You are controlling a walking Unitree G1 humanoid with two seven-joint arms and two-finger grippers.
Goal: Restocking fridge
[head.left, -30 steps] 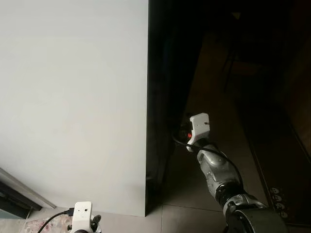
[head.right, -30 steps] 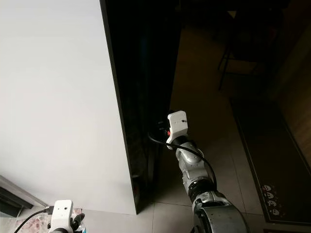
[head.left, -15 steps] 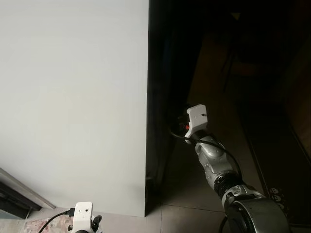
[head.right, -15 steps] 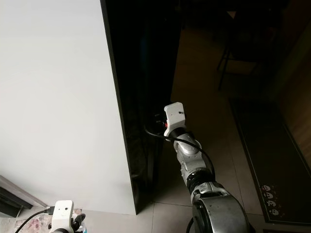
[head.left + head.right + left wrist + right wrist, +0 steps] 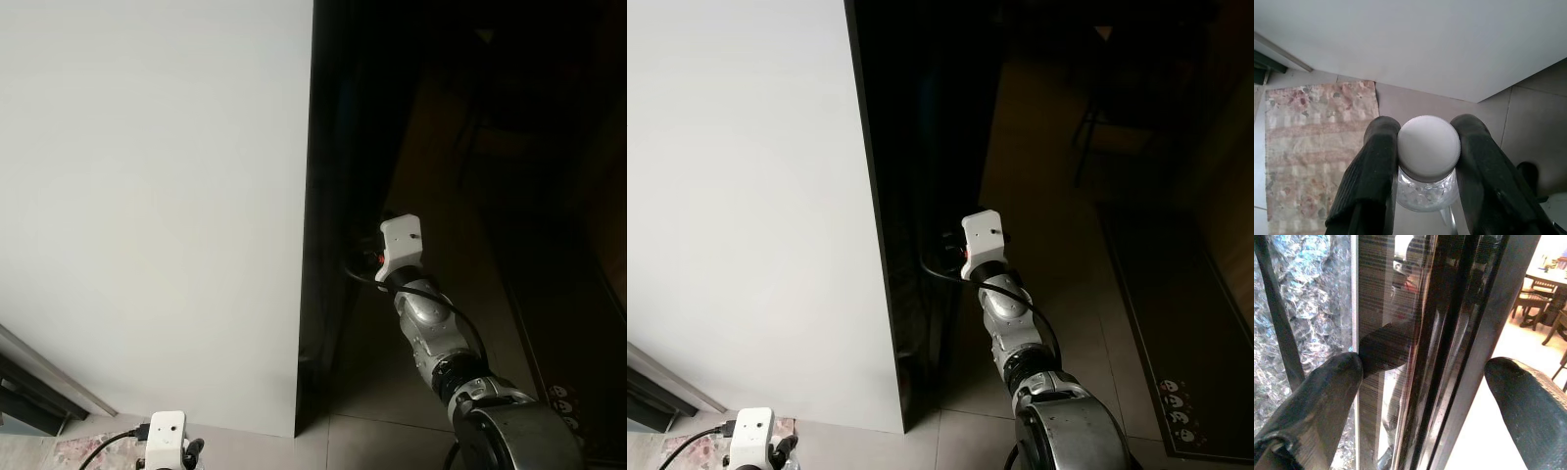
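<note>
One white-capped clear bottle (image 5: 1427, 169) sits clenched in the left pincer (image 5: 1425, 161) above a floral rug (image 5: 1312, 156). The right pincer (image 5: 1425, 396) straddles the fridge's dark door edge (image 5: 1459, 333), its two fingers spread apart

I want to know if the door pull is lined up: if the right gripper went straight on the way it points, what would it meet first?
Probably the dark edge of the fridge door, which stands between the open fingers of the right gripper; depth is hard to judge.

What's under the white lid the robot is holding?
Under the white lid, a clear bottle bulges out between the left gripper's two black fingers. Its lower part is hidden beneath the lid and fingers, and I can't tell what's inside. Tiled floor lies below.
</note>
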